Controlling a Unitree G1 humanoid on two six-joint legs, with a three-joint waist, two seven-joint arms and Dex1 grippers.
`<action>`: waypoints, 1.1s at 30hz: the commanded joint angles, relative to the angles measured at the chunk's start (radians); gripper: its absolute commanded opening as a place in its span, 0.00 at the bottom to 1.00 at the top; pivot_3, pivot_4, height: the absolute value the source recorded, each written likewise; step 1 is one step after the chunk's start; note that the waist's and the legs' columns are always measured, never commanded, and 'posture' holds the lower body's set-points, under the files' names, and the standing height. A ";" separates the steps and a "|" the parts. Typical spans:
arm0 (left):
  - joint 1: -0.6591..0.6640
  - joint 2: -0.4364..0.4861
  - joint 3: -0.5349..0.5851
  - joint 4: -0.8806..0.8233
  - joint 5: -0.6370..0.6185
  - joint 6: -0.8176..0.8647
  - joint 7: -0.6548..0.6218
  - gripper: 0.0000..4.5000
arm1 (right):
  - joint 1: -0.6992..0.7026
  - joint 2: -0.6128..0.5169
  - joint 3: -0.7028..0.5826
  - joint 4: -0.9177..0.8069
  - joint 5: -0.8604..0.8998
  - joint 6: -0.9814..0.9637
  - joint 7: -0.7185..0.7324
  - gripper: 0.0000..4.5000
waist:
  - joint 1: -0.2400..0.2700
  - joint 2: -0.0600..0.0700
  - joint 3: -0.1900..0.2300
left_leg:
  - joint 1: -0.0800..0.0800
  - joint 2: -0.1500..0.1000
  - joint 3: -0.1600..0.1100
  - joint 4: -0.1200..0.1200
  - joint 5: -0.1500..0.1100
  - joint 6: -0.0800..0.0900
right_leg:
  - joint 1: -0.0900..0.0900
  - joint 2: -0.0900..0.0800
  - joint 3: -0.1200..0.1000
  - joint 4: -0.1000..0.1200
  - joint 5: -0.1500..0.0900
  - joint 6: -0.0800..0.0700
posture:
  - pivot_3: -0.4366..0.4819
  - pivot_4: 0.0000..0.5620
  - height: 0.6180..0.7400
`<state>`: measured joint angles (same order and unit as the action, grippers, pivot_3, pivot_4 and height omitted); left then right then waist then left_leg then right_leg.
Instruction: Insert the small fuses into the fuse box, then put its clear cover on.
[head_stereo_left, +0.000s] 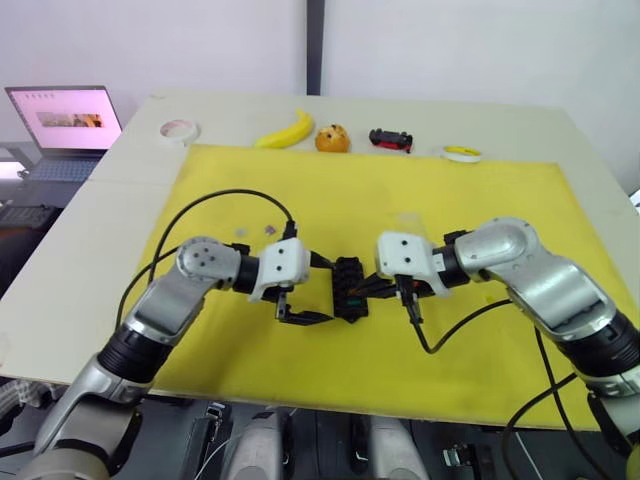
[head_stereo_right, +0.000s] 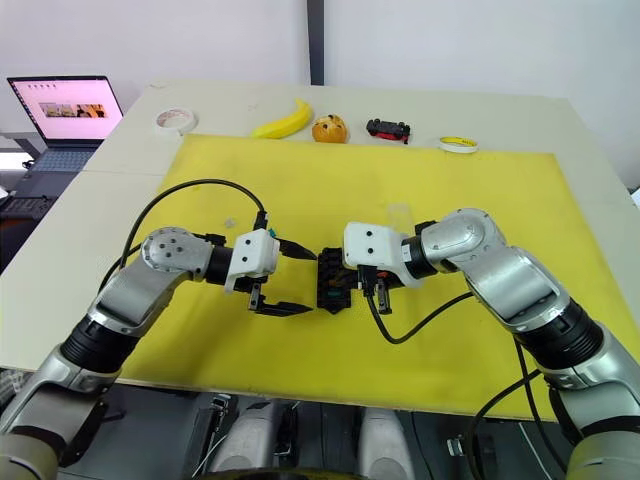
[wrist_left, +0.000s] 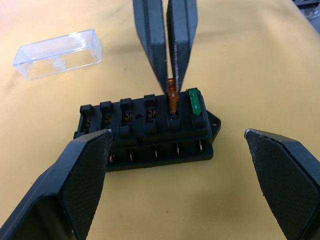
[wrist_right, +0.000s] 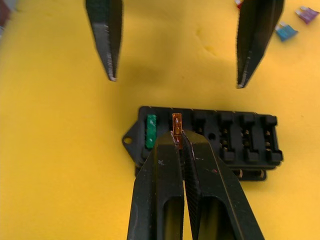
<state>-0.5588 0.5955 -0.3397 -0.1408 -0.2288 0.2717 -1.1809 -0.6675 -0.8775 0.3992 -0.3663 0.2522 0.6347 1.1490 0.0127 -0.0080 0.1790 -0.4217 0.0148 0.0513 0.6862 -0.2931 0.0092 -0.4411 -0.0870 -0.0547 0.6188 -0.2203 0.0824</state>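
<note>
The bench (head_stereo_left: 90, 230) carries a yellow mat (head_stereo_left: 480, 190), and the work sits near the mat's front middle, between the two arms. Along the far edge, well apart from the job, lie a banana (head_stereo_left: 283, 131), a muffin, a black-and-red toy car (head_stereo_left: 390, 139) and two tape rolls; none of these belong to the task.

The fuse box (wrist_left: 150, 127) lies flat on the mat with its slots facing up. The left hand (wrist_left: 177, 185) hovers just beside it with its fingers spread wide and nothing in them. The right hand (wrist_right: 179, 137) reaches in from the other side, its fingers pinched together on the orange-brown fuse (wrist_right: 176, 121), which stands upright in the second slot from one end. Whether that fuse is pressed fully home I cannot tell; it seems to stand a little higher than its neighbour.

The green fuse (wrist_left: 194, 101) already sits in the end slot next to it. The remaining slots in that row look empty.

The clear cover (wrist_left: 57, 54) lies on the mat apart from the box, not yet fitted.

A teal fuse (wrist_right: 285, 31) and a purple fuse (wrist_right: 305, 14) wait loose on the mat beyond the box.

By my reading, the task is under halfway: one fuse seated, a second going in, several more to fetch, then the cover.
</note>
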 joint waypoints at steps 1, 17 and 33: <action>-0.019 -0.004 0.014 -0.037 -0.009 0.000 -0.006 0.99 | -0.002 0.007 -0.027 -0.009 -0.008 -0.004 0.002 0.00 | 0.000 0.000 0.000 | 0.000 0.000 0.000 0.000 0.000 0.000 | 0.000 0.000 0.000 0.000 0.000 0.000 | 0.48 0.27 1.00; -0.022 -0.016 0.010 -0.032 0.003 -0.003 -0.003 0.99 | 0.012 0.011 -0.017 -0.019 -0.019 0.012 0.017 0.00 | 0.000 0.000 0.000 | 0.001 0.000 0.000 0.001 0.000 0.000 | 0.001 0.000 0.000 0.001 0.000 0.000 | 0.48 0.27 1.00; -0.002 -0.025 -0.003 -0.039 0.014 -0.021 0.000 0.99 | 0.024 0.038 0.000 -0.050 -0.059 0.027 -0.004 0.00 | 0.000 0.000 0.000 | 0.001 0.000 -0.002 0.012 -0.001 0.002 | 0.002 0.000 0.000 0.010 -0.001 0.001 | 0.48 0.27 1.00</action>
<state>-0.5582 0.5758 -0.3416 -0.1580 -0.2219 0.2701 -1.1815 -0.6413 -0.8434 0.4092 -0.3885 0.1906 0.6573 1.1432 0.0122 -0.0079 0.1788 -0.4212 0.0151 0.0496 0.6979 -0.2945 0.0116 -0.4388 -0.0867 -0.0543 0.6284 -0.2209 0.0830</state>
